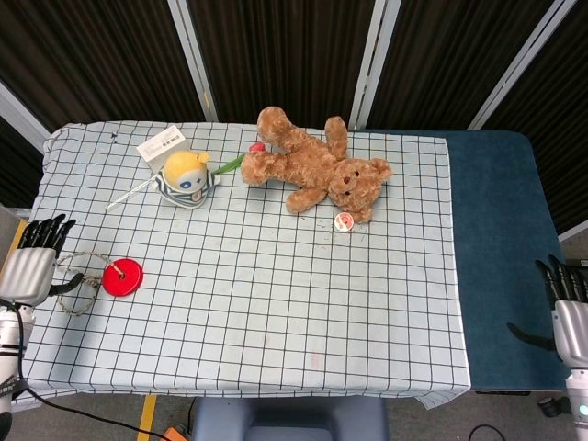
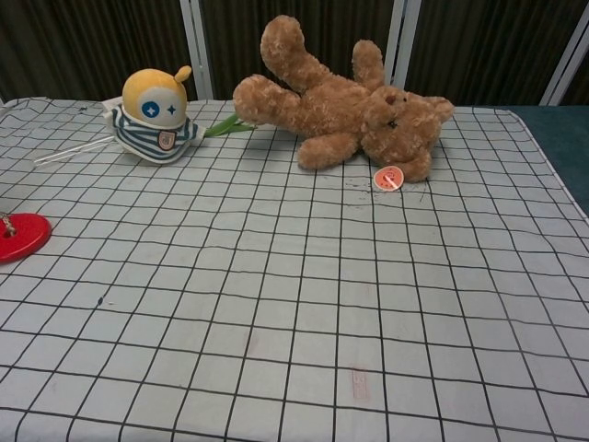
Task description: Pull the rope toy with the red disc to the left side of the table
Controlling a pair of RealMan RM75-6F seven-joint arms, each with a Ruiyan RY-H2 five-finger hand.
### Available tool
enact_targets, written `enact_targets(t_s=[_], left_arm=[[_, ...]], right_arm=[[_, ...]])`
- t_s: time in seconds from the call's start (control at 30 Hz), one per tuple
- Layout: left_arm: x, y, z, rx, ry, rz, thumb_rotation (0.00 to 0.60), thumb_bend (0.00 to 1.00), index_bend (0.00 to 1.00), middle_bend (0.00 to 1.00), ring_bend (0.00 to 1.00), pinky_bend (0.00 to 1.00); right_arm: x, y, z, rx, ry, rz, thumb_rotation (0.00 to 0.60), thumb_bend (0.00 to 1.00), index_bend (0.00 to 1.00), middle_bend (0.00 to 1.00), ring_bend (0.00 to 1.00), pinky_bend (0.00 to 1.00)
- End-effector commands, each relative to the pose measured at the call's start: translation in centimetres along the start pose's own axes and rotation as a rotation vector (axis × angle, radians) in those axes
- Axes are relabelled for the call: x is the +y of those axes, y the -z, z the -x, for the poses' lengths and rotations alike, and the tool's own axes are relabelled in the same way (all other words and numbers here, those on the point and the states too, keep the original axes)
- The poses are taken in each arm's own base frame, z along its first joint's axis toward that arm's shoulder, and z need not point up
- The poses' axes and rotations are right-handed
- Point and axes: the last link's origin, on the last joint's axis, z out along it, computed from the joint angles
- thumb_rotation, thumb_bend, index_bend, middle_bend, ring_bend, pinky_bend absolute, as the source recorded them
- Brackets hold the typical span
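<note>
The red disc point(image 1: 122, 277) lies flat near the left edge of the checked cloth, and the chest view shows the red disc point(image 2: 20, 235) at its far left border. The braided rope point(image 1: 80, 280) lies slack in a loose loop just left of the disc. My left hand point(image 1: 33, 266) hovers at the table's left edge beside that loop, fingers spread and pointing away, holding nothing; its thumb is close to the rope. My right hand point(image 1: 570, 317) hangs open at the far right, over the blue mat's right edge.
A brown teddy bear point(image 1: 312, 170) lies at the back centre with a small round tag point(image 1: 344, 221) in front of it. A yellow-headed striped doll point(image 1: 186, 177) with a paper label and a white stick sits back left. A blue mat point(image 1: 496, 257) covers the table's right strip.
</note>
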Motion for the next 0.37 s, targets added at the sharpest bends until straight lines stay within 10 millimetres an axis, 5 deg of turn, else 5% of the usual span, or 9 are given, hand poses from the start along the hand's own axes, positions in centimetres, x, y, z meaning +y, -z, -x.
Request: enact_targets(t_s=[0.03,0.37], left_arm=[[0.0,1.9,-0.5,0.0,0.021,0.033,0.6,0.25,0.0,0.0,0.0,0.0],[0.7,8.0,1.9,-0.029,0.069,0.086,0.6,0.28,0.0,0.0,0.0,0.0]], right_arm=[[-0.3,0.1,0.0,0.0,0.0,-0.011,0.6,0.03,0.0,0.0,0.0,0.0],[-0.6,1.5,1.0,-0.011,-0.014,-0.015,0.6,0.03,0.0,0.0,0.0,0.0]])
